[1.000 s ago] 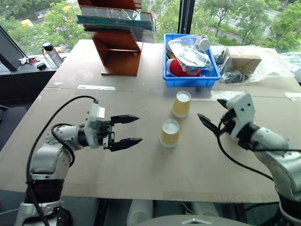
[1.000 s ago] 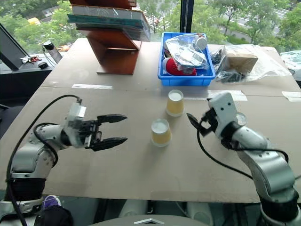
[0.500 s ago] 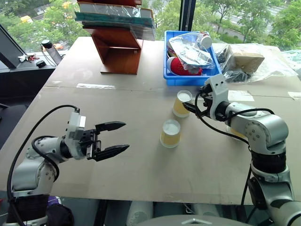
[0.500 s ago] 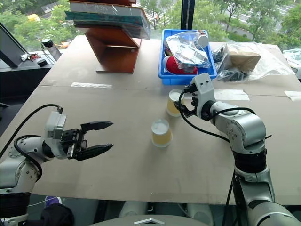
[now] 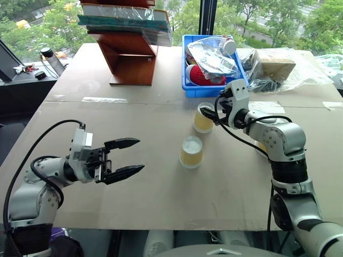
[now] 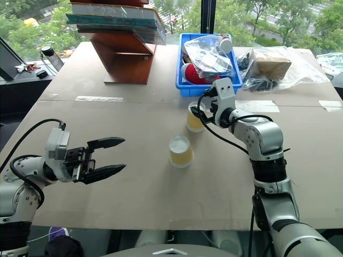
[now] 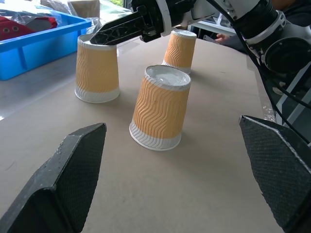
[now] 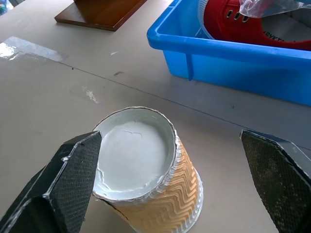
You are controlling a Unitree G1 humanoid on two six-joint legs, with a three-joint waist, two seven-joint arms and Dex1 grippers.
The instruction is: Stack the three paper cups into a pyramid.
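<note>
So the blue bin (image 5: 214, 88) at the back of the surface (image 5: 161, 203) is stuffed: something red with little holes in it, plus clear plastic bags piled on top with a small can-like thing poking out. Just beside it on the right there's a cardboard box in crinkly plastic wrap (image 5: 276, 67). A wooden rack (image 5: 131, 53) with wrapped books on it sits off to the left at the back.

The cups are all standing upside down, wide mouth on the surface, white base up, long axis straight vertical, none tilted. The far cup (image 5: 203, 119) is close in front of the bin, the middle cup (image 5: 191, 152) sits nearer the robot and a bit left of it, not touching. The third cup (image 7: 179, 49) shows in the left wrist view, further right behind the right arm.

Right pincer (image 5: 210, 115) is spread wide with a finger on either side of the far cup, right at its top, holding nothing yet as far as I can tell. Left pincer (image 5: 126, 156) is wide too, empty, hanging well left of the middle cup and pointing toward it.
</note>
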